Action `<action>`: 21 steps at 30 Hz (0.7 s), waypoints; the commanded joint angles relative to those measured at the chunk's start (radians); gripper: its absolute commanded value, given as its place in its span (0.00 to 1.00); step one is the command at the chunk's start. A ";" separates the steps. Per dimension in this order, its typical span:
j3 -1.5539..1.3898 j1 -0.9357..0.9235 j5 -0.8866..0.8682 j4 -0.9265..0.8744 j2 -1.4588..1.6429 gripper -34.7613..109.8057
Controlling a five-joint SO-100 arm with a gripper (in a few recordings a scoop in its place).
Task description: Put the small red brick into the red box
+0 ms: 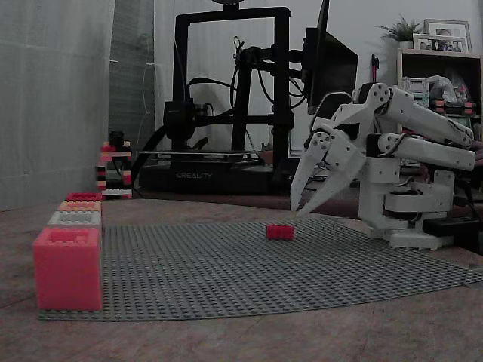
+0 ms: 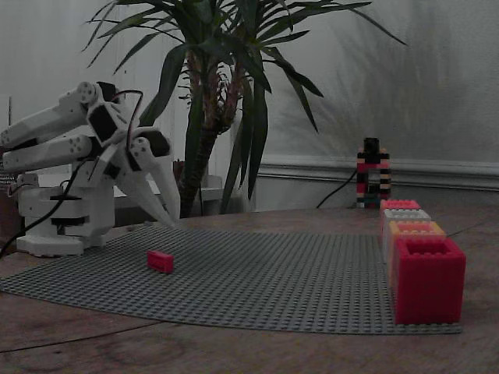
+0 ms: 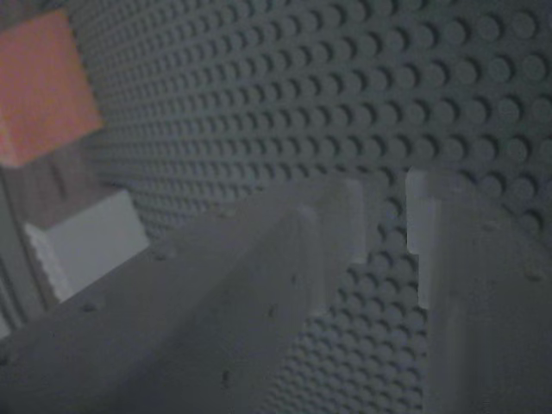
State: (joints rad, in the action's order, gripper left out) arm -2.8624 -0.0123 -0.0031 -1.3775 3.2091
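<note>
Approach step: the white two-finger gripper (image 1: 300,210) hangs with fingers parted and empty above the grey studded baseplate (image 1: 226,279), near the small deep-red studded brick (image 1: 280,231); next, descend and straddle it, the crimson studded box (image 2: 399,205) waiting well apart

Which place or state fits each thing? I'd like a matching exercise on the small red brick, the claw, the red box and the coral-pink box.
Things:
1. small red brick
2. claw
3. red box
4. coral-pink box

Places or states:
A. nearest end of the box row in the overhead view
B. lying alone on the grey baseplate
C. far end of the row, before the striped tower
D. poised above the baseplate, holding nothing

Pairs: 1-B, 2-D, 3-C, 4-A
</note>
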 commanded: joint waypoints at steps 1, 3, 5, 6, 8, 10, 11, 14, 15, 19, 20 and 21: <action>0.002 0.012 0.006 -0.026 0.012 0.24; 0.002 0.012 0.003 -0.026 0.012 0.24; 0.002 0.012 0.002 -0.028 0.012 0.24; 0.002 0.012 0.002 -0.028 0.012 0.24; 0.002 0.012 0.002 -0.028 0.012 0.24; 0.002 0.012 0.002 -0.028 0.012 0.24; 0.002 0.012 0.002 -0.028 0.012 0.24; 0.003 0.008 0.002 -0.028 0.012 0.24; 0.009 0.003 0.002 -0.028 0.012 0.24; 0.048 -0.034 0.031 -0.009 0.006 0.24; 0.061 -0.048 0.040 0.000 -0.003 0.24; 0.081 -0.067 0.055 0.006 -0.017 0.24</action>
State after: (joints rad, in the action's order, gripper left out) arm -2.8609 -0.0276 0.0230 -1.3760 3.1999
